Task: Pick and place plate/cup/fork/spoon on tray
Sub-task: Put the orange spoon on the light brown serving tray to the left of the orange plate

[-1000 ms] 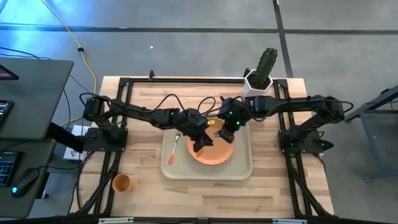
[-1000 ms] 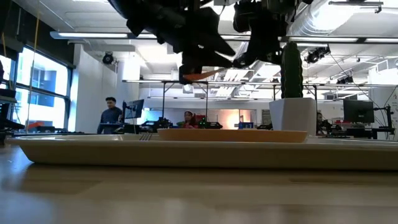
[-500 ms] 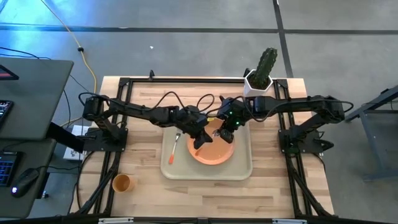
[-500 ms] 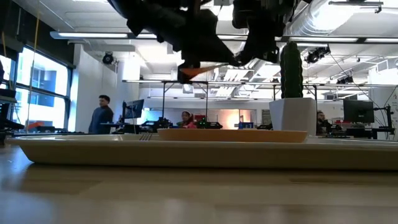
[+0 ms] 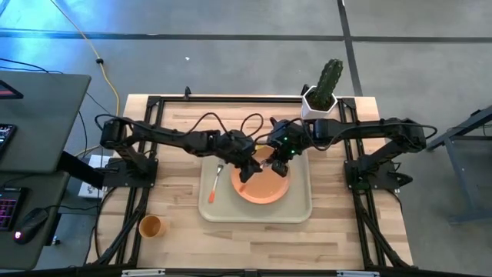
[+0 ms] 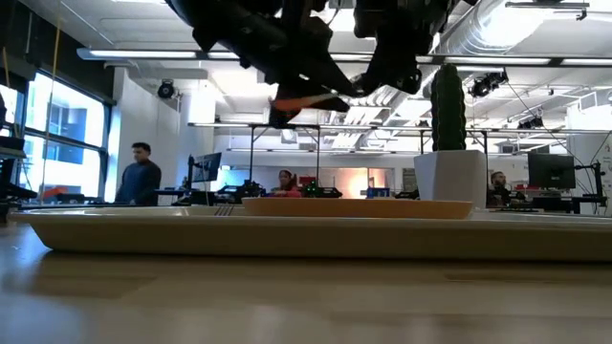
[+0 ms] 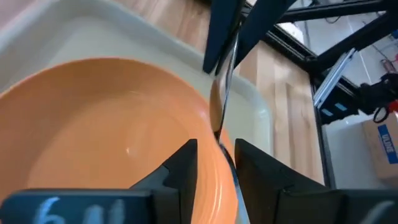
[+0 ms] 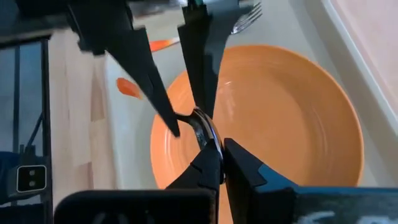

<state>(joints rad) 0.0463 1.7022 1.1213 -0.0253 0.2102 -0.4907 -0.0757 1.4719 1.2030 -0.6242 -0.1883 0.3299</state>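
Hanging above the plate (image 5: 261,183), the spoon (image 8: 204,130) sits clamped by the right gripper (image 8: 214,163).

Pretty typical open workshop space. Grey concrete floor (image 5: 231,54) with dark seams, a yellow cable (image 5: 91,48) snaking across it. Dark desk (image 5: 38,115) on the left side with a mouse (image 5: 31,225) on it. Looking across the room: big windows (image 6: 57,134) at left, white wall (image 6: 143,115), exposed ducting (image 6: 535,38) overhead, strip lights, monitors, and a person (image 6: 140,177) standing.
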